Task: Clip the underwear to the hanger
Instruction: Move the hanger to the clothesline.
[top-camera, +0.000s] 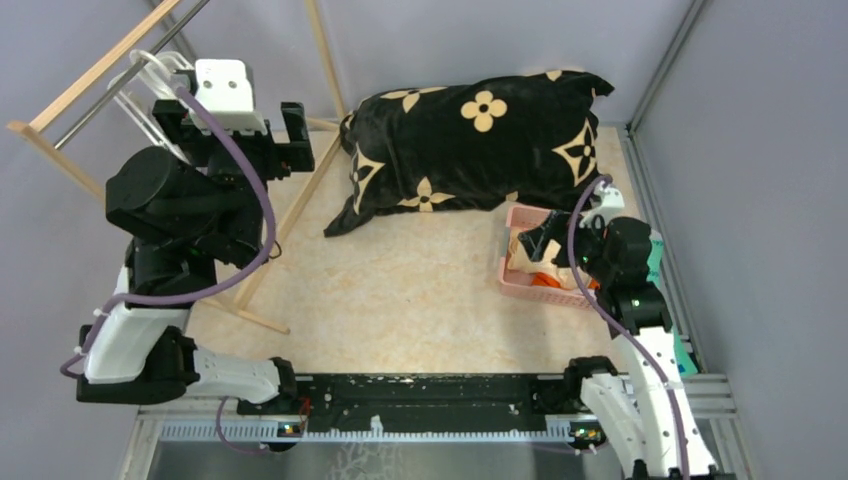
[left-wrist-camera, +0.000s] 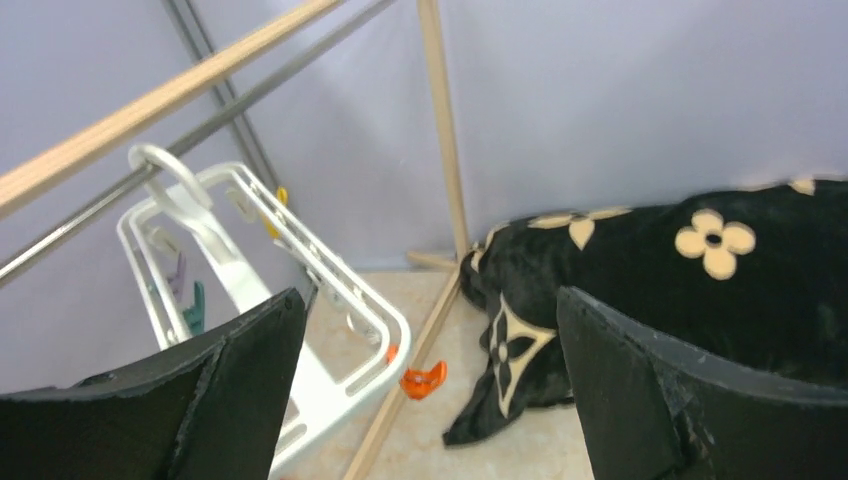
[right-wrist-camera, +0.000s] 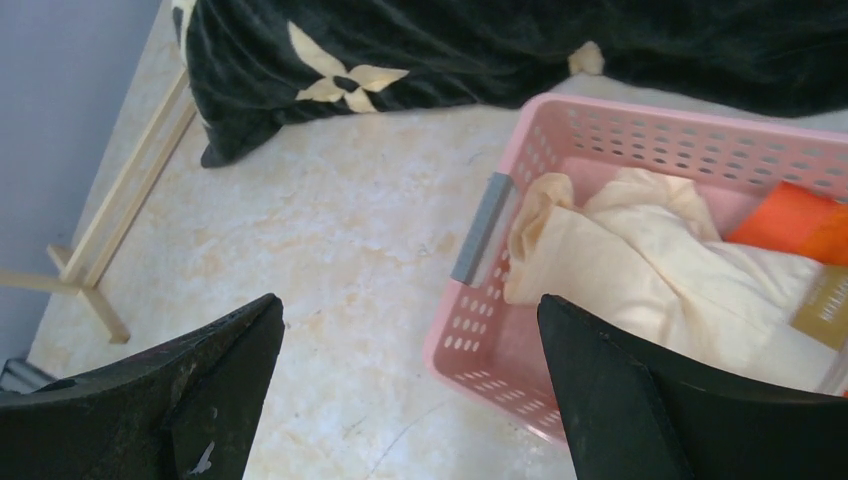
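Underwear (right-wrist-camera: 620, 260) lies bunched in the pink basket (right-wrist-camera: 600, 112), below the right gripper (right-wrist-camera: 408, 305) and toward its right finger, with an orange cloth (right-wrist-camera: 790, 220) tucked in beyond it. That gripper hovers over the basket's near-left rim with its jaws spread wide and nothing between them. Judging by the pose, it is lined up to drop in and pinch the pale fabric, so it needs to shift toward its right finger first.

The hanger (left-wrist-camera: 320, 255) is straight ahead of the left gripper (left-wrist-camera: 430, 300) and a little toward its left finger. Its hook appears to sit over the metal bar (left-wrist-camera: 300, 62) of the wooden rack (left-wrist-camera: 150, 110), so the frame hangs free with its clips reachable. A teal clip (left-wrist-camera: 197, 305) dangles on the far side, and an orange clip (left-wrist-camera: 422, 380) sits by the nearest corner; whether it hangs or lies loose I cannot tell. The left gripper is likewise fully spread and empty, seemingly waiting to steady the frame or work a clip. Nothing is clipped yet.
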